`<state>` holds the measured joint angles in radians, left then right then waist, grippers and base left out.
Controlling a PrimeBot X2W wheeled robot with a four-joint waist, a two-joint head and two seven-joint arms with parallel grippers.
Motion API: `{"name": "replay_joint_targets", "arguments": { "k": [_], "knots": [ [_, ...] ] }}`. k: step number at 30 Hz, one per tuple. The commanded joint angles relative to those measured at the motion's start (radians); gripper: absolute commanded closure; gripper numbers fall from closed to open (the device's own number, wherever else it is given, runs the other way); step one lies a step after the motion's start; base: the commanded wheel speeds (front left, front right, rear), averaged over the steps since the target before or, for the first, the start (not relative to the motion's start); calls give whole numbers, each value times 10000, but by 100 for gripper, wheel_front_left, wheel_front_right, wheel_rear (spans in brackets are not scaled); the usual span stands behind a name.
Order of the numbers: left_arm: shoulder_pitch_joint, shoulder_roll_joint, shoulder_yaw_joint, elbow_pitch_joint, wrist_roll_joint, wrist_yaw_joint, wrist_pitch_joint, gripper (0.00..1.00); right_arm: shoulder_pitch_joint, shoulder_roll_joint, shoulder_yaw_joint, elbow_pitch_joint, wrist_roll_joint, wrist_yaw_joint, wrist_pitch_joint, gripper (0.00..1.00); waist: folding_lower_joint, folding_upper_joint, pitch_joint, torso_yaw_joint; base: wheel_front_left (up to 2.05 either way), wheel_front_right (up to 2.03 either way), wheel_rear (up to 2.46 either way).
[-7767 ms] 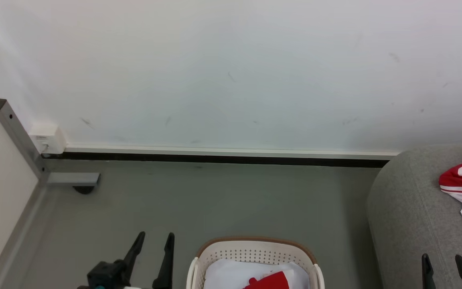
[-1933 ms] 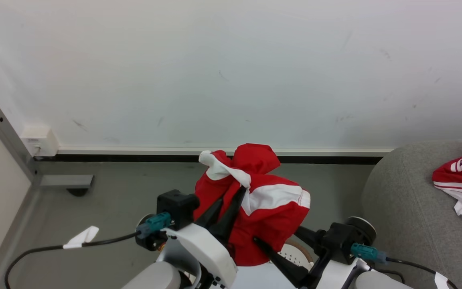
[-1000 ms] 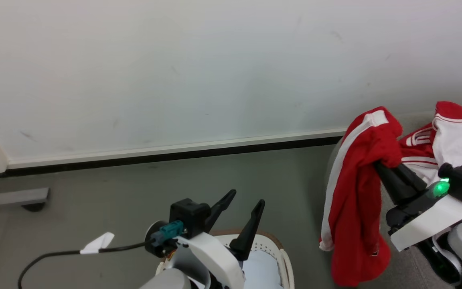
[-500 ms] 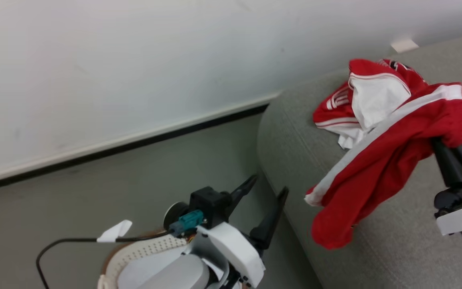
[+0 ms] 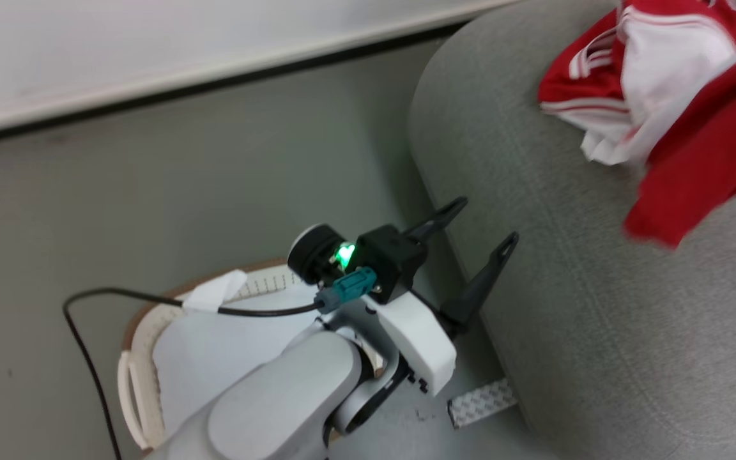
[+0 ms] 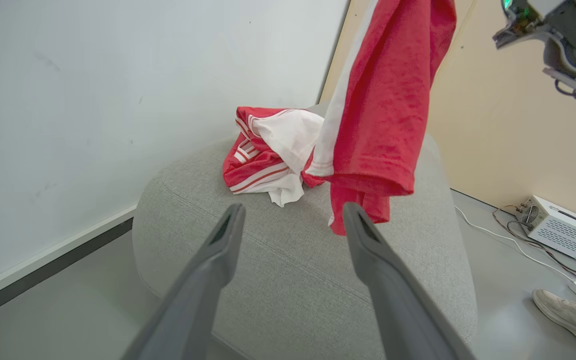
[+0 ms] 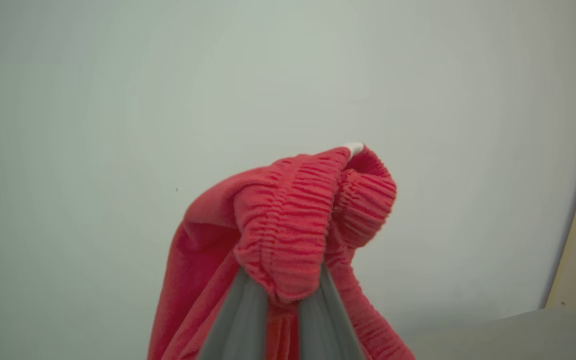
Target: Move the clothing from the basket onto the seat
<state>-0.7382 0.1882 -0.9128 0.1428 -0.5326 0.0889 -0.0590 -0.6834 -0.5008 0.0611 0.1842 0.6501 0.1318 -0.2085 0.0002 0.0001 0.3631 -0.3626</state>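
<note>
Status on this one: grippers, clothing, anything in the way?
Left gripper open, empty, by the seat edge. Right gripper shut on red garment, hanging over the seat beside a second garment lying there. Nothing seen blocking the drop.

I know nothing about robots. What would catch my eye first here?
A bright red garment dangles from the shut right end effector over the grey sofa. A second red-and-white garment lies crumpled on the sofa, while the left end effector gapes open and empty.
</note>
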Motion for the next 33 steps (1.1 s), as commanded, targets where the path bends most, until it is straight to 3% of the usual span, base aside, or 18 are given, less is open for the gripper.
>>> {"name": "replay_joint_targets", "arguments": {
  "k": [1, 5, 10, 14, 18, 19, 20, 21, 27, 33],
  "knots": [
    [-379, 37, -11, -120, 159, -68, 99, 0, -795, -24, -666, 253, -291, -22, 194, 100, -2, -1, 1214, 464, 0, 0, 0],
    [-1064, 25, -97, -333, 441, -247, 303, 0, -2543, -236, -2106, 1083, -1077, -22, 832, 100, -2, -1, 2205, 895, 0, 0, 0],
    [-1549, -27, -110, -508, 714, -167, 280, 0, -4023, -405, -3511, 2689, -2408, -22, 1033, 100, -2, -1, 3112, 1426, 0, 0, 0],
    [-1615, -135, -148, -582, 744, -125, 202, 0, -4159, -425, -4348, 4224, -3641, -22, 634, 100, -2, -1, 3480, 1844, 0, 0, 0],
    [-1447, -27, -117, -508, 686, -41, 132, 0, -3715, 17, -5539, 5791, -4809, -22, 67, 100, -2, -1, 3567, 2045, 0, 0, 0],
    [-1410, 15, -97, -482, 662, -28, 113, 0, -3678, 131, -5757, 6069, -5023, -22, -64, 82, -2, -1, 3562, 2065, 0, 0, 0],
    [-1387, 59, -80, -469, 653, -12, 68, 0, -3645, 266, -5914, 6325, -5200, -22, -163, 12, -2, -1, 3527, 2062, 0, 0, 0],
    [-1343, 104, -51, -449, 639, 5, 39, 0, -3609, 421, -5992, 6531, -5322, -22, -252, 0, -2, -1, 3466, 2032, 0, 0, 0],
    [-1042, 345, 154, -300, 448, 173, -189, 0, -3194, 1067, -5681, 7085, -5752, -22, -518, 0, -2, -1, 2796, 1770, 0, 0, 0],
    [-447, 474, 618, 38, 120, 534, -717, 0, -1904, 1818, -4379, 5887, -5353, -22, -565, 0, -2, -1, 1680, 1598, 0, 0, 0]
  ]
}}
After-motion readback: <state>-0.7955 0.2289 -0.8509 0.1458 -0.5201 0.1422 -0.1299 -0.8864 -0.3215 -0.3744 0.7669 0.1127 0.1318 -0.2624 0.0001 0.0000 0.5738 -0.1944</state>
